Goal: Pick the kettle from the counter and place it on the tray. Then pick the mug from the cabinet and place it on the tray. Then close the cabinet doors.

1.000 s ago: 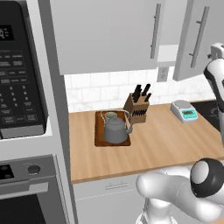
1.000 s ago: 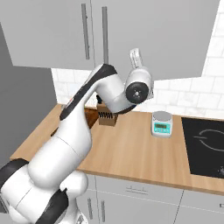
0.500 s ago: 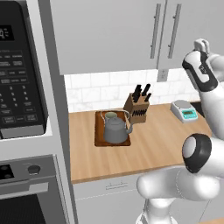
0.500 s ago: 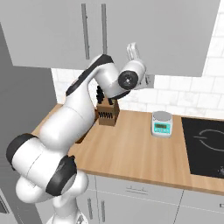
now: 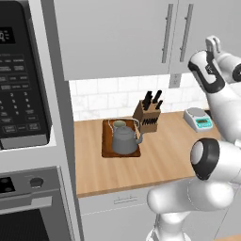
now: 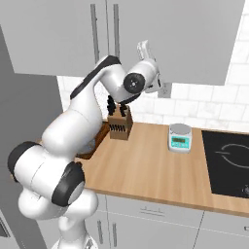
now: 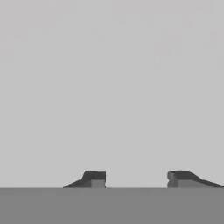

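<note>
Two cabinet doors point(image 5: 117, 35) shut, bar handles side by side at centre seam. Gripper point(image 7: 136, 178) raised near right door's lower part, fingertips point(image 7: 94, 178) apart, nothing between them, facing plain grey surface. Kettle point(image 5: 124, 139) upright on tray point(image 5: 107, 151), spout toward knife block point(image 5: 147, 116). Mug point(image 5: 118, 125) on tray just behind kettle. Tray on counter point(image 5: 160, 160), left of knife block. Scale point(image 5: 199, 119) further right, well apart.
</note>
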